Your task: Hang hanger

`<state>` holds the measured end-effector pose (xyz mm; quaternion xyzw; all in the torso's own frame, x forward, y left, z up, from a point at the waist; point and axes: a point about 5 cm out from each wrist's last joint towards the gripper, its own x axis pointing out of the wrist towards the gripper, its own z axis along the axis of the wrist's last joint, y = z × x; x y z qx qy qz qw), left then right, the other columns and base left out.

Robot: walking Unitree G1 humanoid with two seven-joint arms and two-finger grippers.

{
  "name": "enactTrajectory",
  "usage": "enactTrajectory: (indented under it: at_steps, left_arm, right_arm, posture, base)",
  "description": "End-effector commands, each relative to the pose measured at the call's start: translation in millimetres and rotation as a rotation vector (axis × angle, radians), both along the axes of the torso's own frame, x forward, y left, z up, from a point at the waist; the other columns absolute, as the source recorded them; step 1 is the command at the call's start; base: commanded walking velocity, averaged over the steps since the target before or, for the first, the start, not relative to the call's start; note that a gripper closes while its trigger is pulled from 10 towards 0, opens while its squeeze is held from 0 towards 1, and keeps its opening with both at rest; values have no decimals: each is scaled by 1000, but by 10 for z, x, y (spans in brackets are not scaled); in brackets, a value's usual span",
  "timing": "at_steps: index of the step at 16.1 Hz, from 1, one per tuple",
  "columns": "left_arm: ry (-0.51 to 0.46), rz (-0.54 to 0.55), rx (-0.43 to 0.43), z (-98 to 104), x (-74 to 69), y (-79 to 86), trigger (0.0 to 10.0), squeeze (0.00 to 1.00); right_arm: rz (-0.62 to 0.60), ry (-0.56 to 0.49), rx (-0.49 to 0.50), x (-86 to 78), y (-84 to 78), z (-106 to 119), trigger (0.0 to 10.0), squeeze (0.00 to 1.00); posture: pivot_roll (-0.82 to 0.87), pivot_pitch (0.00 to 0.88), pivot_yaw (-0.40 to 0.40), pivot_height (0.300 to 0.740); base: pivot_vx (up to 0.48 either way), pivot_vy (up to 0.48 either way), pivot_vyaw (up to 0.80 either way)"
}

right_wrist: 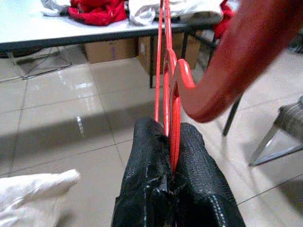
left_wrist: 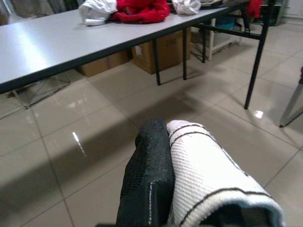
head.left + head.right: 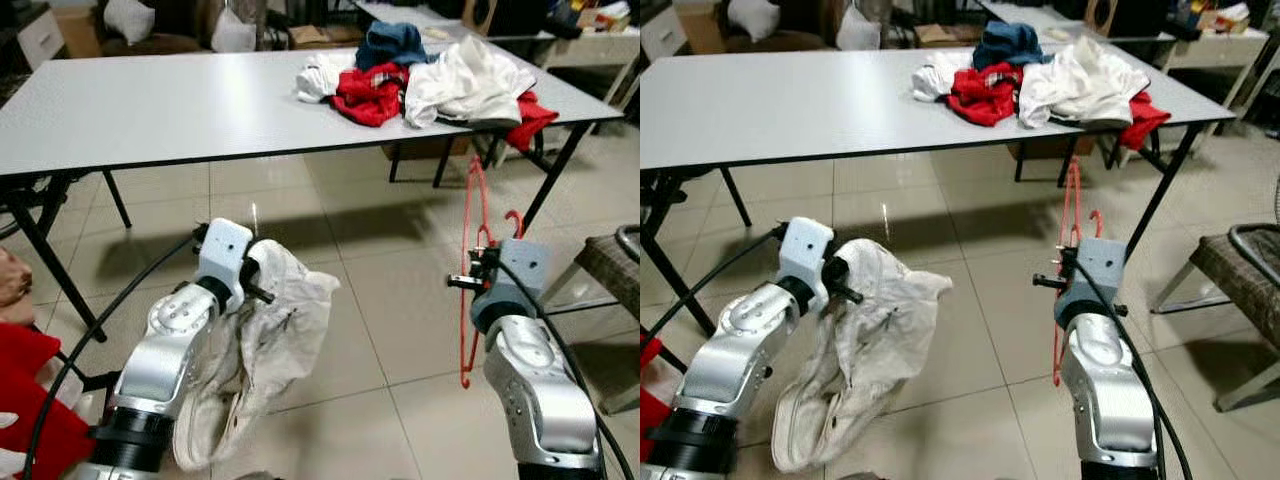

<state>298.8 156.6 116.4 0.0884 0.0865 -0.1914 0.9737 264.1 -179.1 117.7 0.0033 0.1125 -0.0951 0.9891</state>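
My right gripper [image 1: 171,156] is shut on a red plastic hanger [image 3: 476,262], held upright on edge above the tiled floor; its hook [image 1: 236,66] curves close past the wrist camera. My left gripper [image 2: 165,142] is shut on a cream-white garment [image 3: 265,345], which hangs limp from the fingers down toward the floor. In the left wrist view the white ribbed fabric [image 2: 208,175] lies against one black finger [image 2: 147,175]. Both arms are raised in front of a long white table [image 3: 150,105].
A heap of red, white and blue clothes [image 3: 420,80] lies on the table's right end. Black table legs [image 3: 555,170] stand ahead. A wicker chair [image 3: 610,265] is at the right, red cloth [image 3: 30,390] at the lower left, boxes [image 2: 156,52] under the table.
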Motion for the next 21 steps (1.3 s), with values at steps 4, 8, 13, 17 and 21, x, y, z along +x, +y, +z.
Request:
enactTrajectory:
  at_steps: [4,8,13,17,21]
  left_arm:
    - [-71,-12,-9,176,61,-26,10000,0]
    - [-67,-18,-8,170,58,-35,10000,0]
    - [-62,-24,-5,155,44,-36,10000,0]
    - [-59,-25,-4,147,34,-31,10000,0]
    - [-58,-26,-6,145,34,-33,10000,0]
  right_arm:
    - [-12,-37,-26,12,-48,56,10000,0]
    - [-3,-38,-1,4,-35,46,10000,0]
    - [-1,-34,6,2,-38,40,10000,0]
    - [2,-31,4,-4,-38,33,10000,0]
    - [4,-30,4,-3,-39,34,10000,0]
  posture:
    - [-109,0,6,740]
    - [-110,0,6,740]
    - [-109,0,3,740]
    - [-109,0,2,740]
    - [-109,0,2,740]
  base:
    - [0,0,0]
    - [0,0,0]
    - [0,0,0]
    - [0,0,0]
    - [0,0,0]
